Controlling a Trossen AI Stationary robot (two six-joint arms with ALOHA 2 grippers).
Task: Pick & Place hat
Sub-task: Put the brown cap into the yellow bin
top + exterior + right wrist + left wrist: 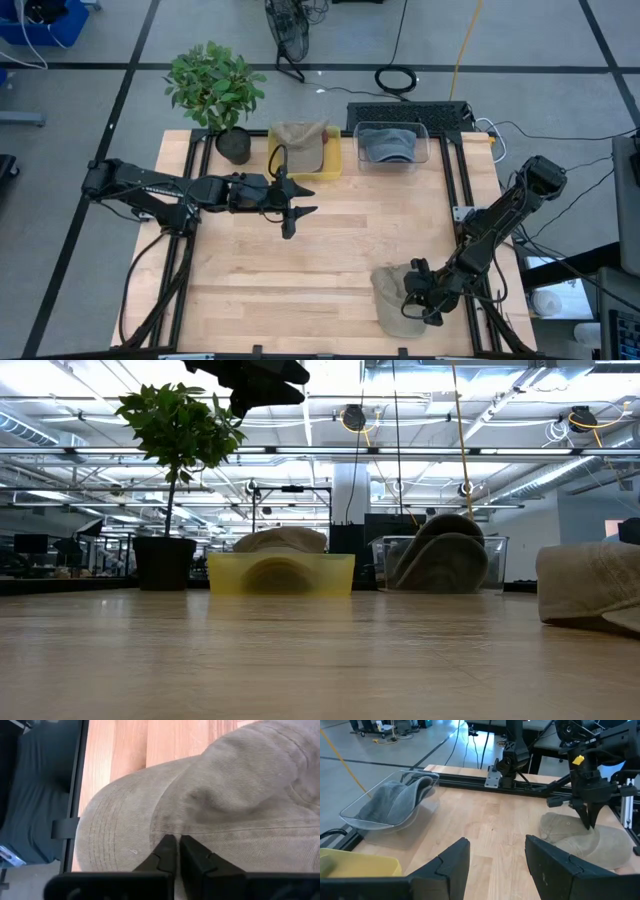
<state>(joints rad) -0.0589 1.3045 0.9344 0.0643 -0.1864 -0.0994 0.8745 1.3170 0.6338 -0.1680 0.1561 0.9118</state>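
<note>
A tan hat (390,305) (588,585) lies on its underside at the table's near right. My right gripper (418,297) (176,839) points down onto it with fingers shut; the left wrist view shows it (590,822) standing over the hat (565,832). My left gripper (298,220) (496,840) hovers open above the table's middle, touching nothing. Another tan hat (298,140) sits in a yellow bin (332,168), and a grey hat (388,148) sits in a clear bin (425,140). My right gripper comes from above, pointing down, and its shut fingertips (167,845) meet the tan hat where the brim joins the crown (172,827). Whether a fold of cloth is pinched between them, I cannot tell. The hat lies flat on the table.
A potted plant (215,90) stands at the far left corner beside the yellow bin. Both bins sit along the far edge. Black frame rails (470,200) border the table's sides. Bare wood (330,260) spreads between the two grippers.
</note>
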